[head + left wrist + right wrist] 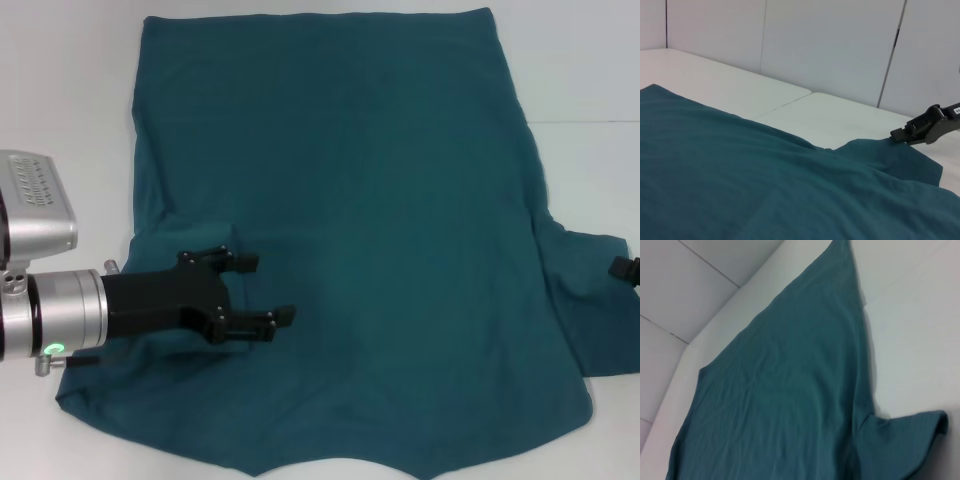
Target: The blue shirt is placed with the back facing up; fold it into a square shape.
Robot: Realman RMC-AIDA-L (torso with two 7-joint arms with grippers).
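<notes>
A large blue shirt lies spread flat on a white table, plain side up, filling most of the space in front of me. Its straight hem runs along the far side, and the shoulder end lies nearest my body.

My left gripper sits over the shirt's near-left part, inside the cloth's edge, with its two black fingers spread apart and nothing between them. I cannot tell whether the fingertips touch the fabric or hover just above it. The left sleeve seems to lie under my arm, folded inward flat over the shirt's body.

My right gripper is at the far right, at the outer edge of the right sleeve, which sticks out flat from the body of the shirt. In the head view only a small black tip shows at the frame's edge. In the left wrist view its fingers are half open and closing at the sleeve's rim, though I cannot tell whether cloth is pinched between them.

Bare white table surrounds the shirt on the left, the right and beyond the hem. A seam crosses the tabletop on the right.

My left arm reaches in from the left, nearly level, wrist pointing to the right across the shirt.
</notes>
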